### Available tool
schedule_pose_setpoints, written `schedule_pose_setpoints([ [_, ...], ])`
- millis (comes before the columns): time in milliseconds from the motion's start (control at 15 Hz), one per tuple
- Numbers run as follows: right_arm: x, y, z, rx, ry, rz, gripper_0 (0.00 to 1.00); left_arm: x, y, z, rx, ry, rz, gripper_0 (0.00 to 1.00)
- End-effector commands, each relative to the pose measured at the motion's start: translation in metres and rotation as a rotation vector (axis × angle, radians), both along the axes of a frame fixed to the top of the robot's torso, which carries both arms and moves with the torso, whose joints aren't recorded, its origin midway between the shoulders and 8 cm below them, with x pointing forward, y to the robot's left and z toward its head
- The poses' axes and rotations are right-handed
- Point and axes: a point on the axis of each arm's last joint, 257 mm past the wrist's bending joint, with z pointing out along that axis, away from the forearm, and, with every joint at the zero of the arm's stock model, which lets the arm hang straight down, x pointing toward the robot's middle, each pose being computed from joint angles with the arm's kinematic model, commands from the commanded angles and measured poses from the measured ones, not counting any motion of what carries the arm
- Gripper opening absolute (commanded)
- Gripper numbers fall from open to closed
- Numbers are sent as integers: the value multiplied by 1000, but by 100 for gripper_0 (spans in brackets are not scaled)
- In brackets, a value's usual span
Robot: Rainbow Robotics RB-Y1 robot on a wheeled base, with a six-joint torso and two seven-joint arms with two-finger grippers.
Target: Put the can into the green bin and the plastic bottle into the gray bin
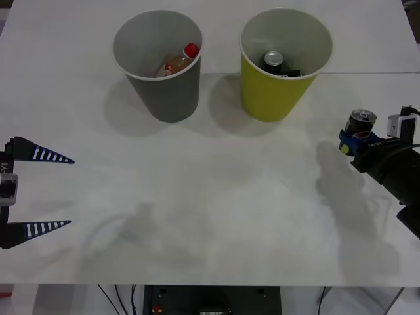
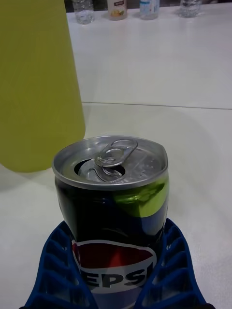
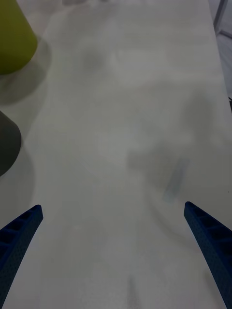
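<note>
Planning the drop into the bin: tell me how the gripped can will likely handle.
The can, held by the right gripper, is already opened, so probably light. Its dented rim suggests thin walls that may crumple under a squeeze. Its glossy side could slip.

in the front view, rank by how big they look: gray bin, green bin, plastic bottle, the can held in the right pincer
1. The gray bin and the green bin look about equal, so no ranking between them.
2. The plastic bottle, partly hidden inside the gray bin.
3. The can in the right pincer, looking about as small.
</note>
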Motion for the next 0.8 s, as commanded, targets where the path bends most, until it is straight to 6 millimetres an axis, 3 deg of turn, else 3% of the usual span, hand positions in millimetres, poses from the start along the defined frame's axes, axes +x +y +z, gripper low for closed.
schedule_pose_setpoints([
  [67, -28, -7, 21, 32, 92, 90, 0, 0, 0, 0, 0, 0, 0, 100],
  [333, -62, -17, 50, 144, 233, 146, 0, 0, 0, 0, 0, 0, 0, 100],
  [600, -105, -45, 91, 145, 459, 104, 0, 0, 0, 0, 0, 0, 0, 100],
  [800, -114, -55, 119, 77, 518, 101, 0, 0, 0, 0, 0, 0, 0, 100],
])
